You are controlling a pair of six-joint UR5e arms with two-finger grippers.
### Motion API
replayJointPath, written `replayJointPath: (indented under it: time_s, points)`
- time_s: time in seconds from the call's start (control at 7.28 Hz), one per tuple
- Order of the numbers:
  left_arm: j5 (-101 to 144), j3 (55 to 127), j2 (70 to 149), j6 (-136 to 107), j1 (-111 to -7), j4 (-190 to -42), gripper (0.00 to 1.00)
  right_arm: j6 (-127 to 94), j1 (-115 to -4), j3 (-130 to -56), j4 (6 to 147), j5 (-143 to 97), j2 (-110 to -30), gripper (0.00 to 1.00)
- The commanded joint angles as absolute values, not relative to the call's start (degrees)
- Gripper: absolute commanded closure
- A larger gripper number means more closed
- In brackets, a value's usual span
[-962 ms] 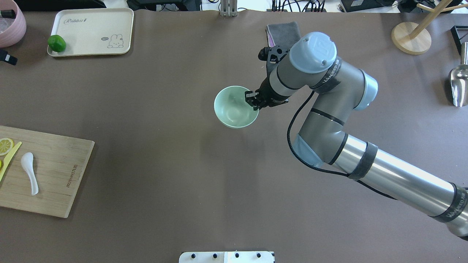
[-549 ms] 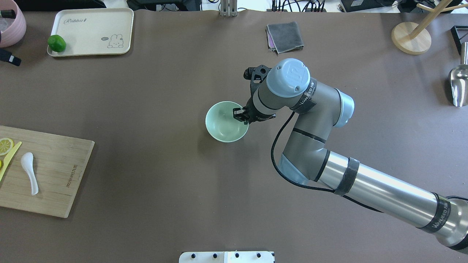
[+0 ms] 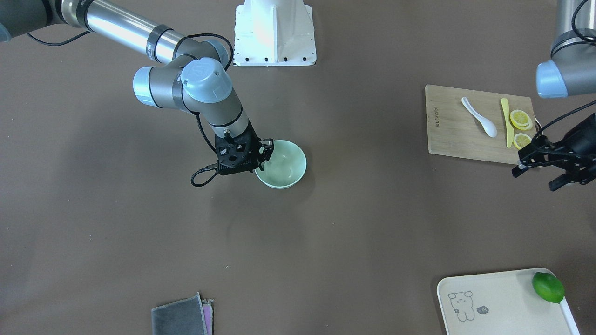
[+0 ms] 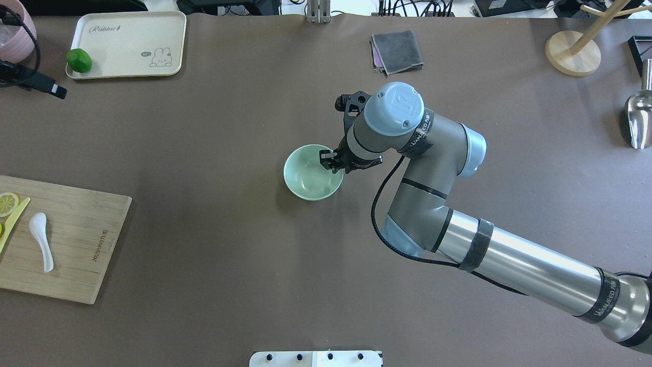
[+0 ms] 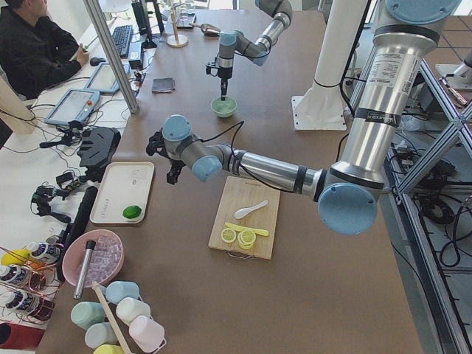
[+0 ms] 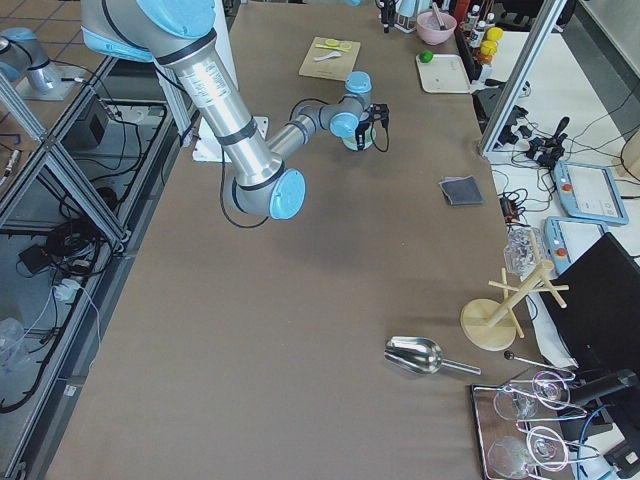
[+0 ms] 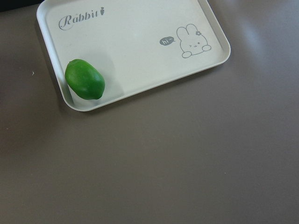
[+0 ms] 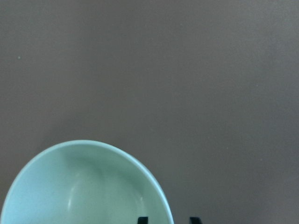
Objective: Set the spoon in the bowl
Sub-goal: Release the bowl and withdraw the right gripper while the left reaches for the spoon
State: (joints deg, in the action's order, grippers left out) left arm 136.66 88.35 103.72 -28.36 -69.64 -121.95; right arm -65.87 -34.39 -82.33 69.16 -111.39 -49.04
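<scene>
The white spoon [image 4: 41, 239] lies on the wooden board [image 4: 81, 244] at the table's left, and it also shows in the front view [image 3: 479, 117]. The mint-green bowl [image 4: 307, 179] stands upright near the table's middle. My right gripper [image 4: 331, 162] is opening around the bowl's right rim. In the right wrist view the rim [image 8: 154, 186] runs between the two fingertips [image 8: 142, 220]. My left gripper [image 3: 534, 180] is open and empty. It hovers over the table just past the board's far end, apart from the spoon.
A yellow knife [image 4: 14, 219] and lemon slices [image 4: 7, 203] lie beside the spoon. A cream tray [image 4: 127, 43] with a lime [image 4: 79, 60] is at far left, a grey cloth [image 4: 397, 51] at far centre, and a metal scoop [image 4: 639, 120] and wooden stand [image 4: 573, 51] at right.
My right gripper has carried the bowl left and toward the robot, slowing in the last half second. My left gripper has moved further into the overhead view's top left.
</scene>
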Motion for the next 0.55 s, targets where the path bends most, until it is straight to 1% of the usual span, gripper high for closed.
replayJointPath:
  time_s: [0.0, 0.14, 0.41]
  points:
    - [136.2, 88.9, 103.5, -35.6, -67.2, -124.2, 0.03, -65.8, -40.8, -83.1, 69.3, -115.0, -48.9, 0.0]
    - [136.1, 92.4, 101.8, -41.3, -66.4, -124.0, 0.03, -64.0, -44.6, -83.3, 69.1, -118.4, -49.6, 0.0]
    - [129.8, 101.5, 90.9, -43.7, -62.7, -123.5, 0.03, -54.6, -51.4, -84.1, 68.7, -123.9, -53.7, 0.0]
